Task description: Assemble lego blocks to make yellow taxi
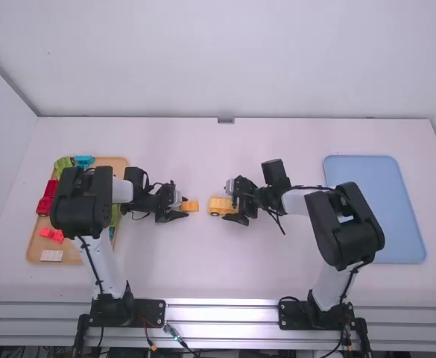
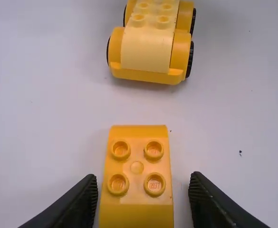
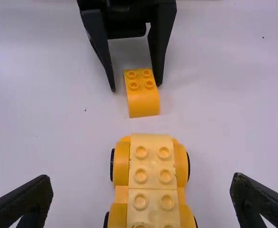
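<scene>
On the white bench [image 1: 203,276], the wheeled yellow car [image 1: 219,206] is being seen near the middle, its pale studded top being carried over a deeper yellow base with black wheels. It is being straddled by the right pincer [image 1: 229,202], whose fingers are being held spread, with a gap being left at each side of the car.

Just beside the car, toward the left arm, a loose yellow block [image 1: 191,206] is being seen on the bench, its four studs being turned upward. The block is being flanked by the left pincer [image 1: 185,208] — its fingers are being held spread too, and nothing is being pinched.

Well to the left of the car, a wooden tray [image 1: 119,162] is being partly covered by the left arm; in it red blocks [image 1: 45,205], green blocks [image 1: 63,163], a light-blue block [image 1: 83,160] and a white label [image 1: 51,255] are being shown. Well to the right of the car, a blue tray [image 1: 367,170] is being partly overhung by the right arm.
</scene>
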`<state>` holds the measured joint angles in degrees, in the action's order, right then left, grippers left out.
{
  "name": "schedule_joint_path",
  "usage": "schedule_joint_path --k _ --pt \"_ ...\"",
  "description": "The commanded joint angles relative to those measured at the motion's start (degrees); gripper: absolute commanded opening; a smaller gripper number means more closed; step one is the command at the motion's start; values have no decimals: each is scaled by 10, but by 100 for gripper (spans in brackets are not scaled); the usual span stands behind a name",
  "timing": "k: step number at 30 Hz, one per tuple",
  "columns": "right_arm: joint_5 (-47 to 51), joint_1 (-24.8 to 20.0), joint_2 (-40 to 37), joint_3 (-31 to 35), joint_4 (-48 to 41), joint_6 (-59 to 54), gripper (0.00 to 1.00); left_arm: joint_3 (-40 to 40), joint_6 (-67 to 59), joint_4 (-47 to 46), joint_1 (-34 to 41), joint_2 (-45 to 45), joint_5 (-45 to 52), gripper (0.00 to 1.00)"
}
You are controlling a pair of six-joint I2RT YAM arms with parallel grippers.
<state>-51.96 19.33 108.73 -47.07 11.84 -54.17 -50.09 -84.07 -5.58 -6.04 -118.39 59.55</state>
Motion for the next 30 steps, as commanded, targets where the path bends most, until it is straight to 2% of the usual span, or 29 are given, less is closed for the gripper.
schedule_joint_path --k 1,8,15,23,27,30 --pt "-9 -1 5 2 -2 3 99 2 -8 1 6 -11 15 52" --pt "-10 -1 5 2 -2 3 99 2 -9 7 14 -11 15 48" --pt "-10 -1 5 2 -3 3 99 2 -9 15 30 -11 9 37" --pt "-10 -1 5 2 -3 4 99 2 -8 9 10 -11 9 37" --pt "-9 -1 5 2 -3 3 99 1 -8 7 3 -11 11 29" --pt "-10 -1 5 2 -3 3 99 -4 -9 3 8 -11 16 27"
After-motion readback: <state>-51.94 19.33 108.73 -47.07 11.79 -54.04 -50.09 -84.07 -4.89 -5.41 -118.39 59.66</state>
